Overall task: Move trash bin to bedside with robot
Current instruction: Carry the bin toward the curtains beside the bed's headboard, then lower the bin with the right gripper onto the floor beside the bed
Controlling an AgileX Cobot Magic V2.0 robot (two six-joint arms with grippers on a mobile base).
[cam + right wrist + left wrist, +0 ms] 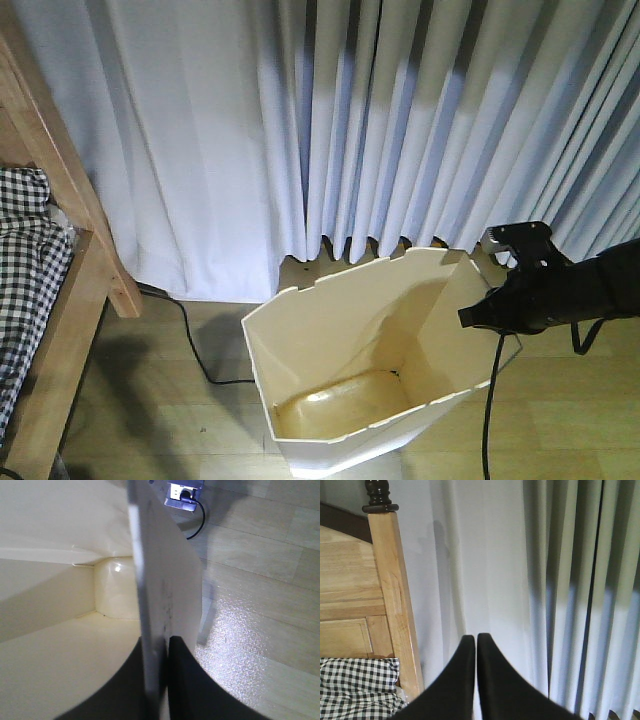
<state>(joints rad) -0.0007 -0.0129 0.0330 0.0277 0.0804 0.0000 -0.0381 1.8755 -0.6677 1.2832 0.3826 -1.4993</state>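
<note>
Right hand (492,292), black with a small grey-topped block, is pinched narrow on the trash bin (330,350): its wrist view shows one dark finger (131,685) inside and the other outside the thin cream wall (165,580), which runs up between them. That grip sits on the bin's right rim, so the bin lies just to the left of and below the hand, its open mouth and glossy bottom facing up. The bin stands on the pale wooden floor (170,400) close to the hem of the white curtain (400,120), apart from the light wooden bed frame (90,290) at the left edge, where black-and-white checked bedding (25,270) shows. A black cable (190,345) trails over the floor between bed and bin, and a plug sits in a small metal box down by the floor beyond the bin. Left hand (475,639) hangs free near the bedpost, fingertips pressed together with nothing between them.
</note>
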